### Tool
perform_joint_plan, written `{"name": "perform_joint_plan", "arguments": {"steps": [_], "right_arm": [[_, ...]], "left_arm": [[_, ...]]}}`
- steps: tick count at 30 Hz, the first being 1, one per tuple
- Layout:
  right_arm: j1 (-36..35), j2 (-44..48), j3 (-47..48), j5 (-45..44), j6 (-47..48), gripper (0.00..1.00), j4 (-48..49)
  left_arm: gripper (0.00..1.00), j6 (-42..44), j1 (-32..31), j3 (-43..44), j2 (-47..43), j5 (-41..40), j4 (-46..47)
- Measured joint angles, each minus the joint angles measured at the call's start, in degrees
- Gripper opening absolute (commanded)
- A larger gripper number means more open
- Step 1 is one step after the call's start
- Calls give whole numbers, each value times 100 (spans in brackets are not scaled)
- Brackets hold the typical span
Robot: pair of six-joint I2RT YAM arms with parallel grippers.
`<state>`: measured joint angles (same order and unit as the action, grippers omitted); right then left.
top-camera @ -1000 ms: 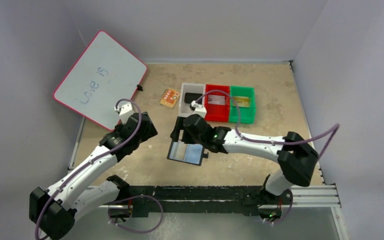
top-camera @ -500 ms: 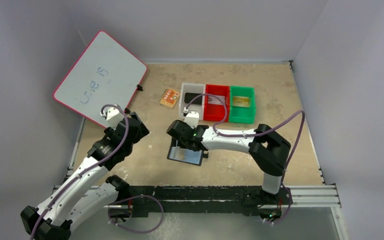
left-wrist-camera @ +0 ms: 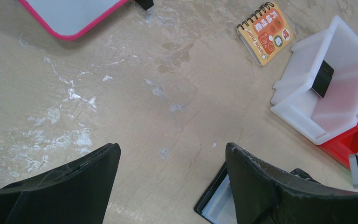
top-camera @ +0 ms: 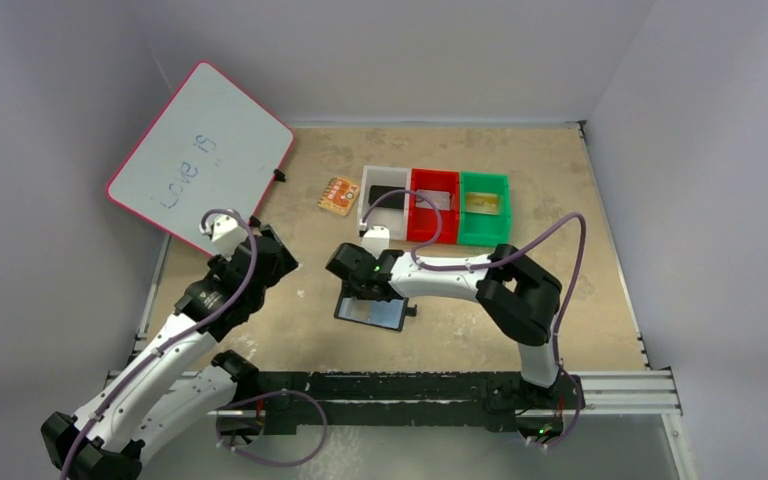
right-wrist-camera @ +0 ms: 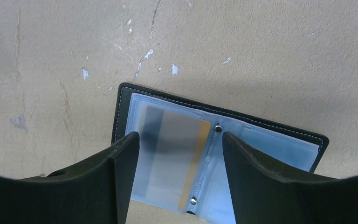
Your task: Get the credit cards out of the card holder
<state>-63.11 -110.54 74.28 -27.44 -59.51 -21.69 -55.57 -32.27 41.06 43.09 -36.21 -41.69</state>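
The right arm has lowered the right gripper (top-camera: 364, 293) toward the table. It now hangs directly over the open card holder (top-camera: 372, 312). The left arm has pulled back a little.

The right gripper's fingers (right-wrist-camera: 121, 182) are spread apart with nothing between them. Straight below, framed in that gap, a card (right-wrist-camera: 172, 156) with a gold edge sits inside the holder's cloudy sleeve. Its long axis runs away from the wrist, in line with the fingers, so the jaws would close across its short width. The holder lies flat and open on the table with its own long axis the other way, from finger to finger, and its second leaf reaches out past one fingertip. Through the plastic I can't be sure whether that is one card or two stacked.

Out ahead of the gripper, a silver-grey card (top-camera: 438, 200) lies in the red bin (top-camera: 432, 238) and a gold card (top-camera: 482, 204) in the green bin (top-camera: 484, 240).

The left gripper (left-wrist-camera: 172, 149) is also wide apart and empty, off to the holder's side, with only the holder's corner showing by one finger. The right hand is plainly the nearer. To my eye the next move is its own: come down and work the sleeved card out along its length.
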Motion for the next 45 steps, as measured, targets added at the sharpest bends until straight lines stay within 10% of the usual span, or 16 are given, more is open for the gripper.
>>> {"name": "perform_joint_plan", "arguments": {"steps": [11,28,45], "right_arm": [[-26,-181,175,44,205,61,-13],[-4,-76,-98,256,332,0,387],[841,1034,-2457,2120,262,0,3189]], "left_arm": [[83,-44,0,0,28,-7,2],[82,-39,0,-20,378,457,190],[64,223,0,-577,1471,2450,1414]]}}
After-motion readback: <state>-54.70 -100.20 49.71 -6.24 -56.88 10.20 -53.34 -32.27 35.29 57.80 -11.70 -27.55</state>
